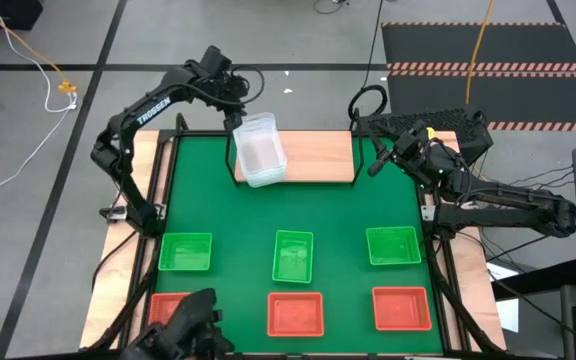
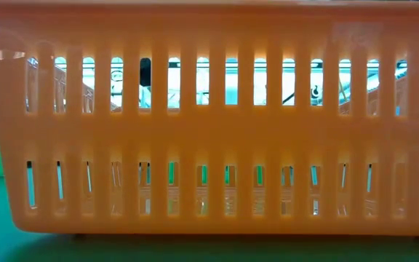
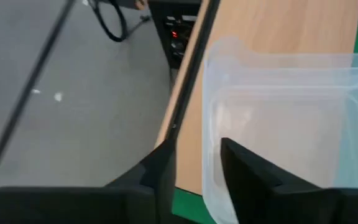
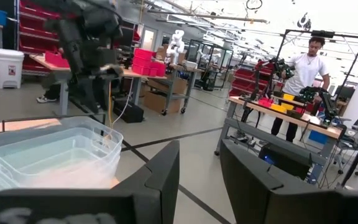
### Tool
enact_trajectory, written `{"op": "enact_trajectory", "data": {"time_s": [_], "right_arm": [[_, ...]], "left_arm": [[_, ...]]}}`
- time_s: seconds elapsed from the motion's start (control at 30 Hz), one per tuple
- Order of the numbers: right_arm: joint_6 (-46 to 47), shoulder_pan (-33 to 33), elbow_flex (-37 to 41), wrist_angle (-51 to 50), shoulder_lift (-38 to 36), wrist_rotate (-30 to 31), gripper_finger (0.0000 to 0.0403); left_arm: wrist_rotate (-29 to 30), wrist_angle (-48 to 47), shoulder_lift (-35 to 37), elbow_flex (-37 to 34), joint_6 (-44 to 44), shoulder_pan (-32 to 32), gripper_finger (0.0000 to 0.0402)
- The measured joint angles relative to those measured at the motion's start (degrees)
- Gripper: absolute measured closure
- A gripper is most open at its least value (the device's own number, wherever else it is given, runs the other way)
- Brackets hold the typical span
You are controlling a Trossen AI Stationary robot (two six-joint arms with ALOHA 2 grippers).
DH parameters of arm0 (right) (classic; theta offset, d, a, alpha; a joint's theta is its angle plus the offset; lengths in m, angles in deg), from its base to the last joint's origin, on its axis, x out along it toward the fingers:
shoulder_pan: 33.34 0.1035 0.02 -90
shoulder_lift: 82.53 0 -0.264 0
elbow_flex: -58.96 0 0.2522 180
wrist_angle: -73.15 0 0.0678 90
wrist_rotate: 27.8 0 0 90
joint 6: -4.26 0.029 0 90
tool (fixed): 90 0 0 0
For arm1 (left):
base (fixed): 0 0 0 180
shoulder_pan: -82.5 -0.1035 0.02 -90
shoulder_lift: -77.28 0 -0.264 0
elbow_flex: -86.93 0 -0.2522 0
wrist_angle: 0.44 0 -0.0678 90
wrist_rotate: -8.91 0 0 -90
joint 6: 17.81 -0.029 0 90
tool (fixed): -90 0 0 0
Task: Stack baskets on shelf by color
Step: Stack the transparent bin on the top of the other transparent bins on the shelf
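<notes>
The clear baskets [image 1: 259, 148] sat nested as one stack on the left part of the shelf [image 1: 313, 156], at the far side of the green mat [image 1: 288, 210]. The stack's long axis ran roughly front to back with a slight tilt, and its near end overhung the shelf's front edge above the mat. The right wrist view showed at least three rims [image 4: 48, 146] stacked one above another.

The left gripper [image 1: 236, 105] was at the stack's far end, its arm reaching in over the table's far-left corner. In the left wrist view one finger [image 3: 253, 177] lay inside the top basket's rim and the other outside, with the wall [image 3: 211, 163] between them; whether the fingers pressed on the wall could not be determined.

The right gripper [image 1: 380, 160] hung at the shelf's right end, pointing towards the stack, well apart from it. Its fingers [image 4: 160, 180] stood apart and held nothing.

Three green baskets [image 1: 185, 251] [image 1: 293, 255] [image 1: 393, 245] lay in a row across the middle of the mat, separated from one another; the centre one had its long axis front to back. Three red-orange baskets [image 1: 296, 313] [image 1: 401, 308] [image 1: 168, 306] lay in a row nearer the front edge. A dark object [image 1: 190, 325] covered part of the left one. In the low view a slotted orange wall [image 2: 209, 124] filled the picture and blocked sight of the shelf. A person [image 4: 303, 74] stood at a bench in the room beyond.
</notes>
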Motion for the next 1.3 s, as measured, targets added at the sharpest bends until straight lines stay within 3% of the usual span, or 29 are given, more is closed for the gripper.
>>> {"op": "enact_trajectory", "data": {"time_s": [0.23, 0.33, 0.43, 0.57, 0.67, 0.83, 1.03, 1.3], "right_arm": [[-0.02, 0.00, 0.00, -0.11, 0.01, 0.02, 0.0291], [-0.02, 0.00, 0.00, 0.06, 0.00, 0.02, 0.0291], [-0.02, 0.00, 0.00, 0.10, 0.00, 0.02, 0.0291], [0.90, 0.09, -0.02, -0.88, 0.02, 0.00, 0.0291], [0.95, 0.09, -0.02, -1.72, 0.00, 0.00, 0.0291], [0.90, 0.09, -0.02, -2.07, 0.02, 0.00, 0.0291], [0.87, 0.10, -0.02, -1.97, 0.01, 0.00, 0.0291], [0.91, 0.11, -0.02, -1.43, 0.02, 0.00, 0.0291]], "left_arm": [[0.14, 4.53, 8.21, 0.08, 11.75, 5.68, 0.0229], [-4.98, 4.42, 9.24, 0.09, 13.92, 12.89, 0.0235], [-4.52, 7.90, 9.09, -2.66, 14.92, 22.33, 0.0255], [7.46, 19.71, 8.98, -11.65, 17.94, 34.25, 0.0287], [19.67, 26.84, 8.92, -18.51, 26.90, 40.23, 0.0305], [32.50, 29.59, 8.95, -27.11, 39.04, 46.76, 0.0326], [36.38, 28.04, 8.98, -31.62, 46.19, 48.52, 0.0346], [42.66, 22.57, 9.03, -35.03, 49.83, 45.75, 0.0350]]}}
